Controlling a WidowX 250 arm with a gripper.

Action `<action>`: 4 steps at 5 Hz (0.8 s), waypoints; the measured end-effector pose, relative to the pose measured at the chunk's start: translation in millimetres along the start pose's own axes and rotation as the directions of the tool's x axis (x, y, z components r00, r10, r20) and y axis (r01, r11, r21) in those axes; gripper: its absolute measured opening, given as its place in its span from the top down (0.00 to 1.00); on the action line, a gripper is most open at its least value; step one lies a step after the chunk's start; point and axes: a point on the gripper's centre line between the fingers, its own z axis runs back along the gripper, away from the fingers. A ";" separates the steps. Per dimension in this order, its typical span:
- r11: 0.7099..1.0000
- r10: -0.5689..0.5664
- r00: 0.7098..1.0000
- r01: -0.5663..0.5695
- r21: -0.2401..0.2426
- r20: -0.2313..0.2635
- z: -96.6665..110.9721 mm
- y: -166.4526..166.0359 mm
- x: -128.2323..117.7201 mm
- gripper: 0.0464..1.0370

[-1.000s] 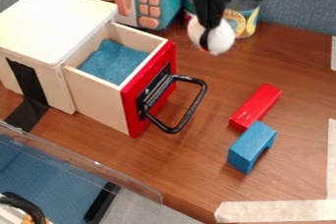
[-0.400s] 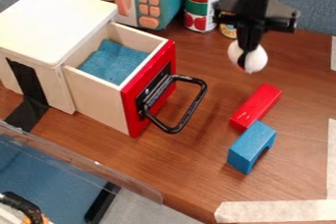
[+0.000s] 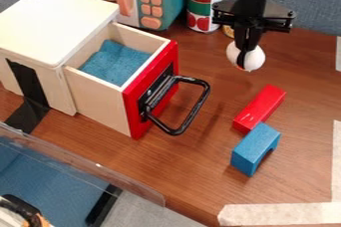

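The black gripper (image 3: pixel 244 52) hangs at the upper right of the camera view, shut on a white rounded object (image 3: pixel 254 59) that bulges out on both sides of its fingers. Below and slightly right of it, a red block (image 3: pixel 259 107) lies on the wooden table (image 3: pixel 306 96). A blue arch-shaped block (image 3: pixel 252 147) stands against the red block's near end. To the left, a wooden drawer (image 3: pixel 100 102) with a red front and black handle is pulled out, with blue cloth-like material (image 3: pixel 114 62) inside.
A toy microwave (image 3: pixel 158 2) and cans (image 3: pixel 204 3) stand at the back. The drawer's black handle (image 3: pixel 193 113) juts out over the table. A clear panel (image 3: pixel 100 169) borders the lower left; pale tape (image 3: pixel 279 214) marks the near right edge.
From a second ago, the gripper has moved right and somewhat nearer with the white object, uncovering the can at the back. Over the last moment it has shifted slightly left and up in view.
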 end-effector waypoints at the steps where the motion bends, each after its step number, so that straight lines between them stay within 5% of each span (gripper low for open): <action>1: 1.000 0.003 1.000 -0.003 0.010 0.001 0.1 -4.3 -0.6 0.57; 2: 1.000 0.007 1.000 -0.006 0.028 -0.020 1.6 -2.7 -4.9 0.25; 3: 0.998 -0.018 1.000 0.017 0.066 0.013 26.7 6.3 -7.2 0.04; 4: 0.997 -0.037 0.999 0.035 0.068 0.030 48.8 14.4 -17.2 0.03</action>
